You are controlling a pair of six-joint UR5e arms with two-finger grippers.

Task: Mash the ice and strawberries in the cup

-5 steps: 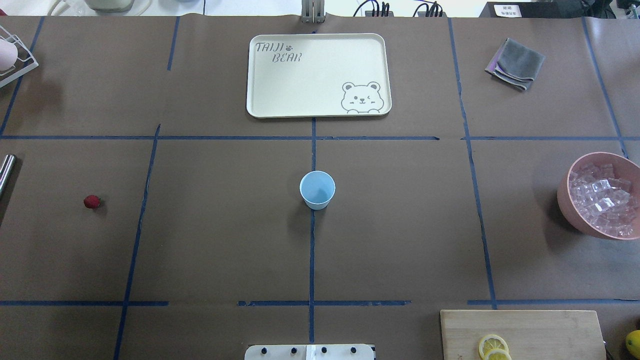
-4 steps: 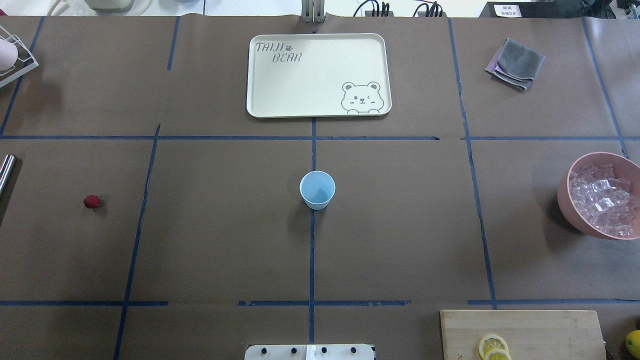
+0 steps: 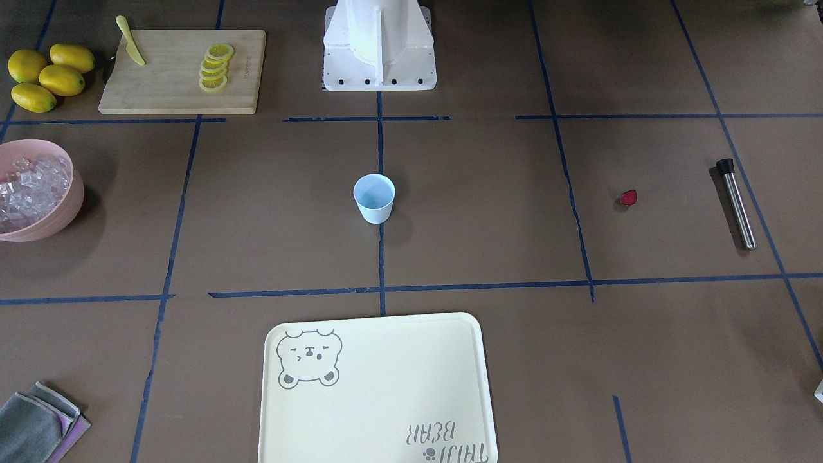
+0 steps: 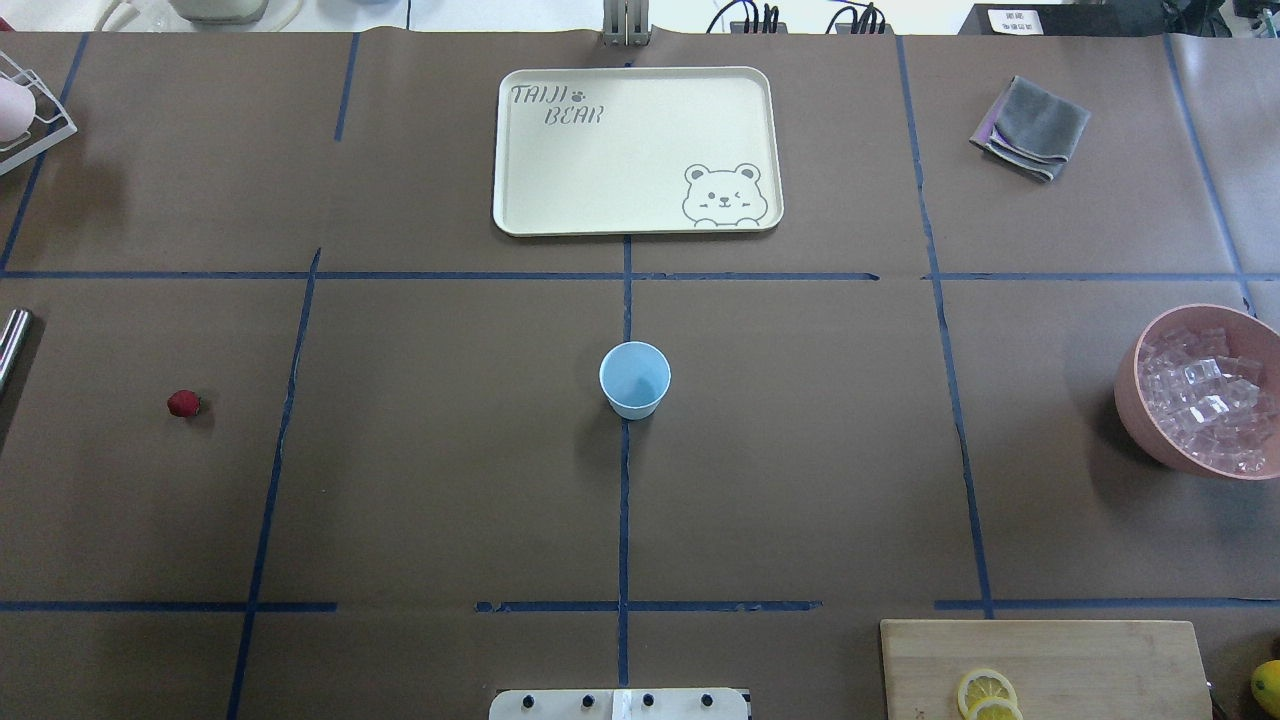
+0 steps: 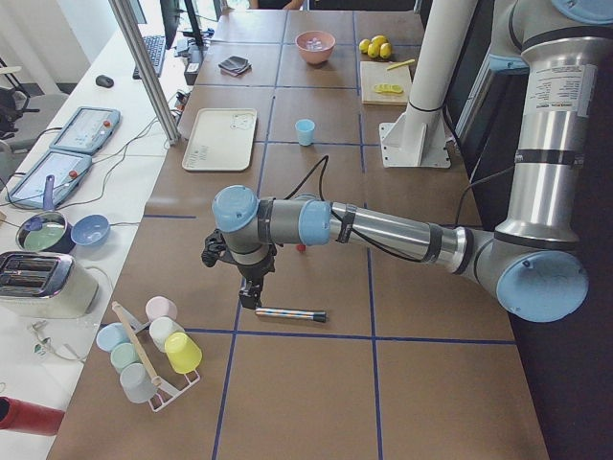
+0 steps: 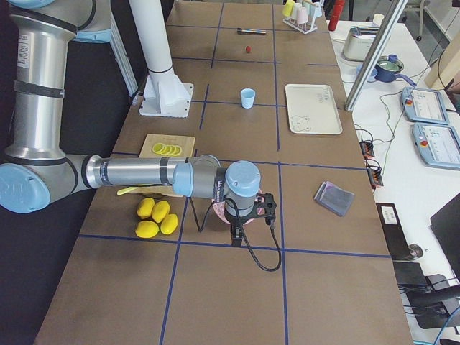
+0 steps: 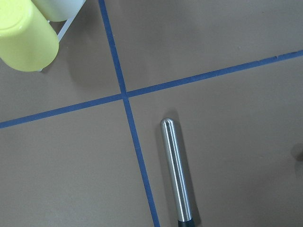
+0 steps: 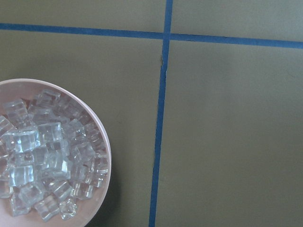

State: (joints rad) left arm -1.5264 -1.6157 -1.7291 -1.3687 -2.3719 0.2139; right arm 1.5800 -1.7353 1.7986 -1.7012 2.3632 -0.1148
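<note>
The light-blue cup [image 4: 634, 378] stands upright and empty at the table's middle, also in the front-facing view [image 3: 374, 197]. The red strawberry [image 4: 183, 403] lies alone on the robot's left side [image 3: 629, 197]. Clear ice cubes [image 4: 1205, 400] fill a pink bowl [image 8: 107, 156] on the robot's right. My left gripper [image 5: 251, 292] hangs over a steel rod with a black end [image 7: 176, 172]. My right gripper [image 6: 235, 233] hangs beside the bowl of ice. Neither wrist view shows fingers, but both grippers are open.
A cream bear tray [image 4: 520, 150] lies beyond the cup. A cutting board [image 3: 167, 90] carries lemon slices and a yellow knife, with whole lemons [image 3: 45, 74] beside it. A grey cloth [image 4: 1030, 128] lies far right. A rack of coloured cups [image 5: 153, 350] stands past the rod.
</note>
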